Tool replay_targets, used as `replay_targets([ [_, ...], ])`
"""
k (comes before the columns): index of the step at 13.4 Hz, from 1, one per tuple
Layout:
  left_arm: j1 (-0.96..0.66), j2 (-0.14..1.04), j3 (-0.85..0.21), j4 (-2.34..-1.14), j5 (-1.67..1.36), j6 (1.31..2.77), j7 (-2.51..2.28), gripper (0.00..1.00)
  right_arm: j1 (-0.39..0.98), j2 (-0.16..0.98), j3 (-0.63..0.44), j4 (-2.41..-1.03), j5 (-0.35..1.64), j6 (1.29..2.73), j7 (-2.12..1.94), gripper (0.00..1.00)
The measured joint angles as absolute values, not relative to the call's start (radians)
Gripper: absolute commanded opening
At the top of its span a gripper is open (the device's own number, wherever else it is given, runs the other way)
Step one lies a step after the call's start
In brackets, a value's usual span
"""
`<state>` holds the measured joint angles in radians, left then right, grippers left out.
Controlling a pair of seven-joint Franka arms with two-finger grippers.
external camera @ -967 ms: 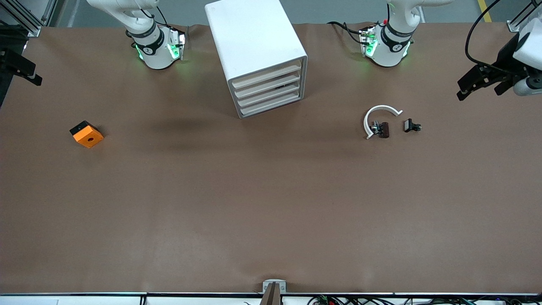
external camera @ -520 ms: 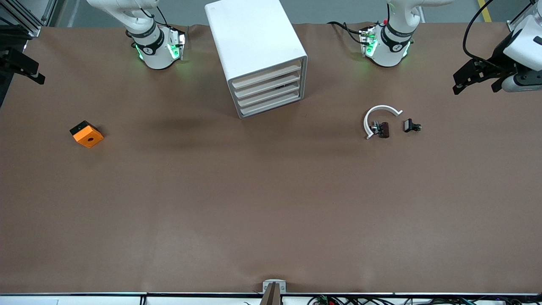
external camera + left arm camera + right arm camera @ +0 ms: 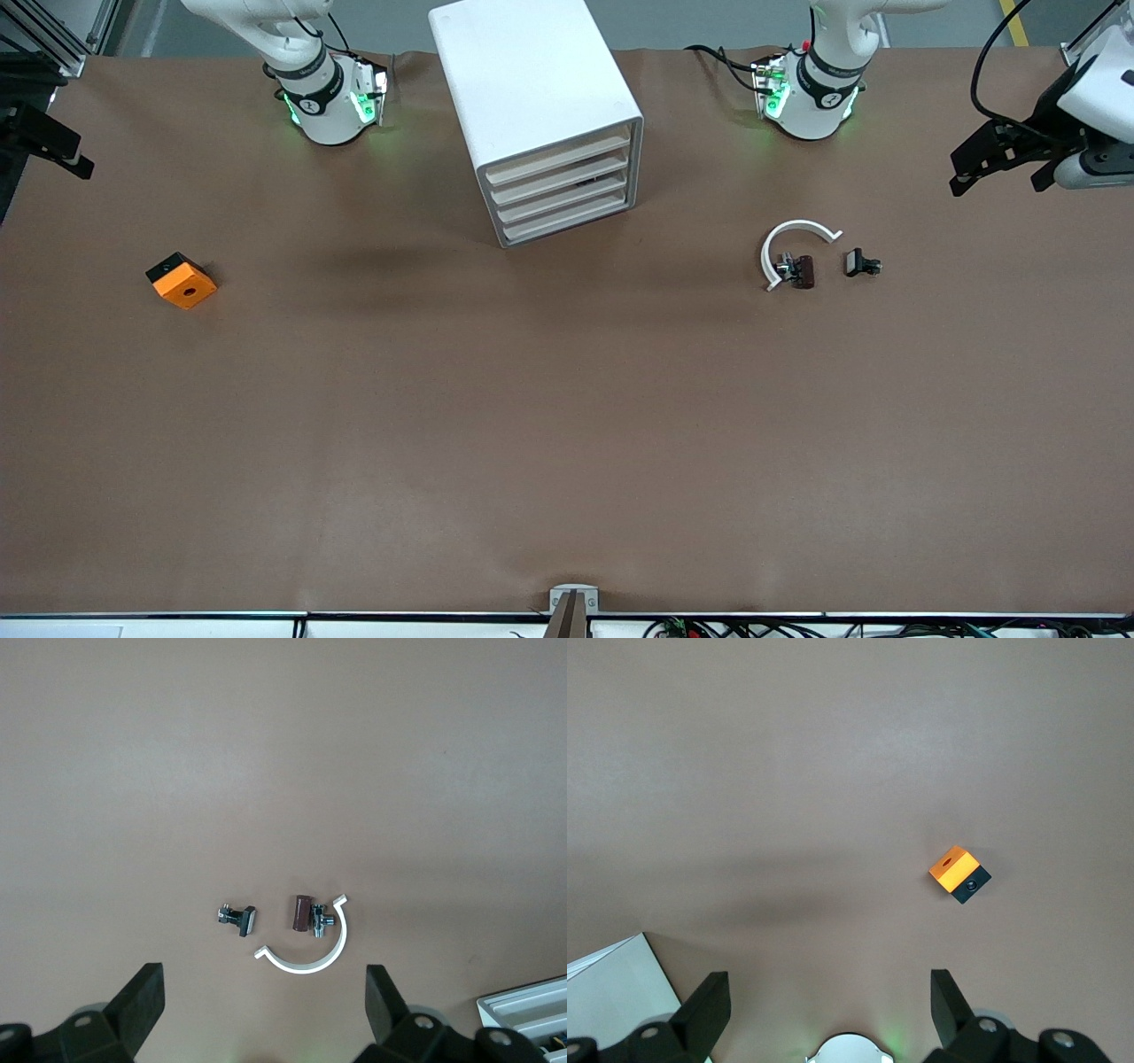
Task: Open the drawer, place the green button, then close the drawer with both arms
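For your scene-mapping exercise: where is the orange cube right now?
In the front view the orange cube sits on the table toward the right arm's end, nearer the camera than the white drawer cabinet.

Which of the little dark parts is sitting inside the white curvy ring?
The brown part sits inside the white C-shaped ring, touching a small metal piece. The black part lies outside the ring's open end, toward the left arm's end of the table.
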<state>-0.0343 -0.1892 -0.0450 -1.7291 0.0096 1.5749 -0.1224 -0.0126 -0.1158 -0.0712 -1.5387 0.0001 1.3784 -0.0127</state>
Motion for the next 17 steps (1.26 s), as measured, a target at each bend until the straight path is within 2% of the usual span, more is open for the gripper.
replay_targets([
  [7,-0.032,-0.147,-0.038,-1.645,0.01,1.508,-0.123,1.0,-0.013,-0.13,-0.068,-1.539,0.001,1.38,-0.011,1.0],
  [17,-0.032,-0.134,-0.037,-1.635,0.01,1.491,-0.124,1.0,-0.013,-0.13,-0.063,-1.539,0.001,1.38,-0.01,1.0],
])
